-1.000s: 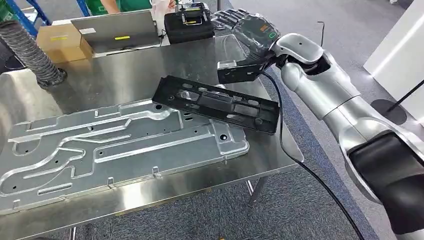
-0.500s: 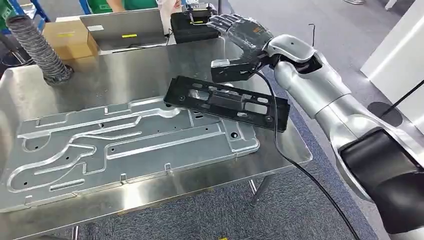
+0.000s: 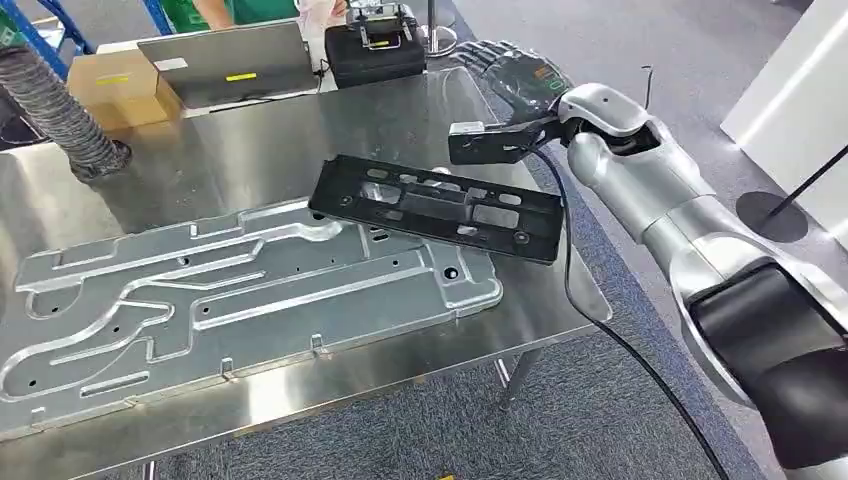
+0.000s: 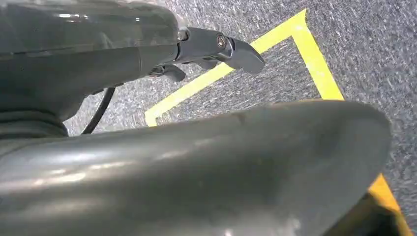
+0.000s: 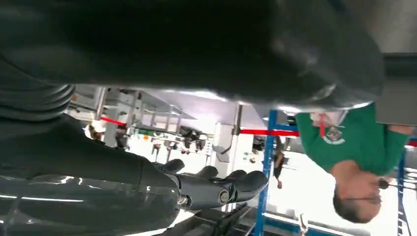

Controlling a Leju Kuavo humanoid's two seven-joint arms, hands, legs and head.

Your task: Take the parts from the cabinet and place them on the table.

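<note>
The black plastic part (image 3: 436, 207) lies flat on the steel table (image 3: 250, 150). One long side of it rests on the edge of the big grey metal plate (image 3: 240, 290), which takes most of the table in front of it. Beyond the black part, above the far right corner of the table, the right hand (image 3: 510, 75) hangs in the air, apart from the part and holding nothing. From the head view the fingers look stretched out. The right wrist view shows them closer: the fingers (image 5: 236, 182) lie straight and side by side, with nothing between them and the thumb, and behind them a person in a green shirt (image 5: 356, 140) is seen. On the far side of the black part stand a laptop (image 3: 225, 62), a cardboard box (image 3: 118, 85) and a small black case (image 3: 375, 50); a ribbed hose (image 3: 60, 110) comes down at the far left.

The left wrist view shows the left hand (image 4: 211, 51) over grey carpet with yellow tape lines (image 4: 305, 54). Its fingers hold nothing, but how wide they are I cannot tell.
</note>
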